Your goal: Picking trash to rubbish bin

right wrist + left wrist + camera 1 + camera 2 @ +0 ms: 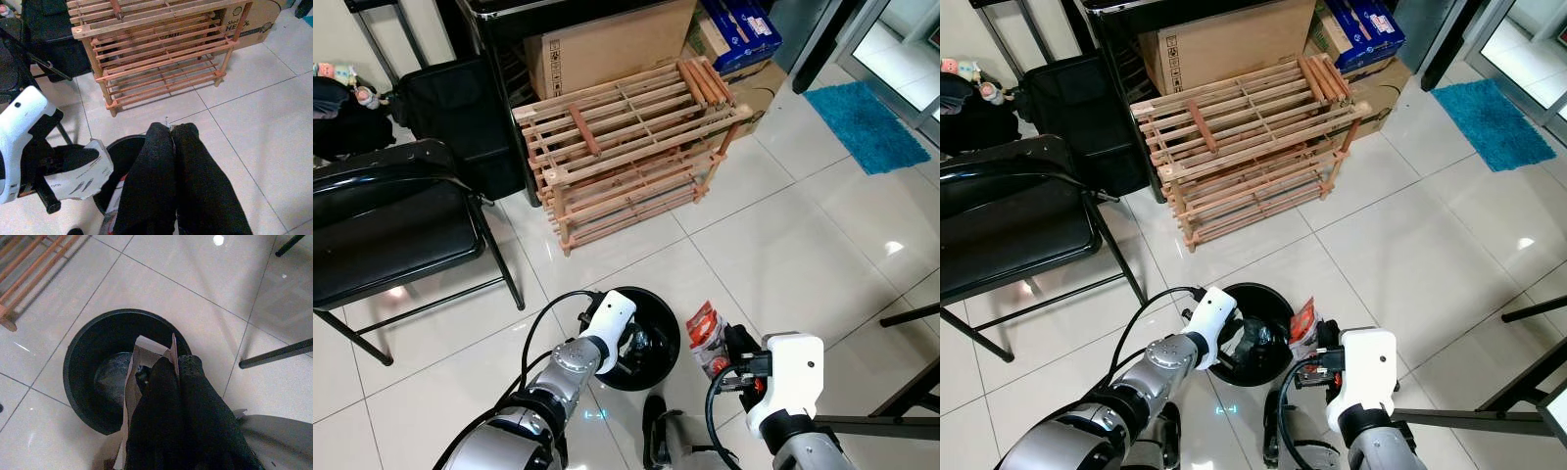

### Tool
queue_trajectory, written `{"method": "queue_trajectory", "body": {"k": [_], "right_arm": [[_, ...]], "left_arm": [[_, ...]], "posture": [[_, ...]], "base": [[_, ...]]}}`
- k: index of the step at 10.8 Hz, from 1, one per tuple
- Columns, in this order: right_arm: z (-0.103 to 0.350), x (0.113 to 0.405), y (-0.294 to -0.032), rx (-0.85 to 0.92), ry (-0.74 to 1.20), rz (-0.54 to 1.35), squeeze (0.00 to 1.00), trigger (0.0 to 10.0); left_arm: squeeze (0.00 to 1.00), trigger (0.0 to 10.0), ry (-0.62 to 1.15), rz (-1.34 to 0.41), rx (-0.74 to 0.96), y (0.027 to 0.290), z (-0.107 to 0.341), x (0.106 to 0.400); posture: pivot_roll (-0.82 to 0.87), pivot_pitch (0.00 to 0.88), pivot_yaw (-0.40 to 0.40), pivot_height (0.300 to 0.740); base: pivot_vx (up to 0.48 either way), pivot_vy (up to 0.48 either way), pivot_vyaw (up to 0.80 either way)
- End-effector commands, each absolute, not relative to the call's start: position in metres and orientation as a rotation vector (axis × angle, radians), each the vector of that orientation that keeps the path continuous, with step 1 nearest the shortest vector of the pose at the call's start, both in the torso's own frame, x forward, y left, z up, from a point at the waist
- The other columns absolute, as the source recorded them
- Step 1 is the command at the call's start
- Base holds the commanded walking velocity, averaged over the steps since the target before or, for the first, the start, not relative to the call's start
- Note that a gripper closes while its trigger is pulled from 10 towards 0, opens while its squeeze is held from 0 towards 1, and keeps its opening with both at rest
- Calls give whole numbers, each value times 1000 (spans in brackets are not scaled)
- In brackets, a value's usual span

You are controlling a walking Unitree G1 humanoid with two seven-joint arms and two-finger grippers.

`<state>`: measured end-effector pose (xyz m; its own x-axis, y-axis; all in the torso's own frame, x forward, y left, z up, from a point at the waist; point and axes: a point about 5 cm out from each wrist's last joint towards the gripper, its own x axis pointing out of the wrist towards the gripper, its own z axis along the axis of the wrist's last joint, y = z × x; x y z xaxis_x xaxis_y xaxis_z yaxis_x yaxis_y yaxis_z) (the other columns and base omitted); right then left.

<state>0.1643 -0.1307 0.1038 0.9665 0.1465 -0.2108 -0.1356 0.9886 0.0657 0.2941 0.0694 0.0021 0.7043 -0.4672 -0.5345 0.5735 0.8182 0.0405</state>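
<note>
Over the bin (656,367), my left gripper (168,369) pinches a carton above its mouth, not yet dropped, while at the bin's three o'clock my right gripper (171,129) clamps a red wrapper (707,333) awaiting its turn.

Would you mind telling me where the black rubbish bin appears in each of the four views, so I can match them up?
Left eye view: black rubbish bin bottom centre, beside the left gripper.
Right eye view: bottom centre.
Left wrist view: centre-left, behind the held carton.
Right wrist view: lower left.
Shared landmark: wooden rack.
</note>
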Motion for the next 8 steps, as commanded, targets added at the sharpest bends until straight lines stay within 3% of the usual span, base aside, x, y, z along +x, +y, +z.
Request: {"method": "queue_trajectory", "body": {"k": [1,2,8], "right_arm": [[106,161,-136,44,222,119,0,10000],[106,161,-136,42,223,117,0,10000],[109,162,-136,30,213,112,0,10000]], "left_arm": [[0,10000,567,-600,202,64,-7,284],[1000,10000,559,-604,197,62,-5,285],[1000,10000,535,-598,200,58,-1,288]], "posture": [[-96,296,-59,740],[-114,296,-63,740],[-123,295,-60,740]], "base": [[0,0,0],[0,0,0],[0,0,0]]}}
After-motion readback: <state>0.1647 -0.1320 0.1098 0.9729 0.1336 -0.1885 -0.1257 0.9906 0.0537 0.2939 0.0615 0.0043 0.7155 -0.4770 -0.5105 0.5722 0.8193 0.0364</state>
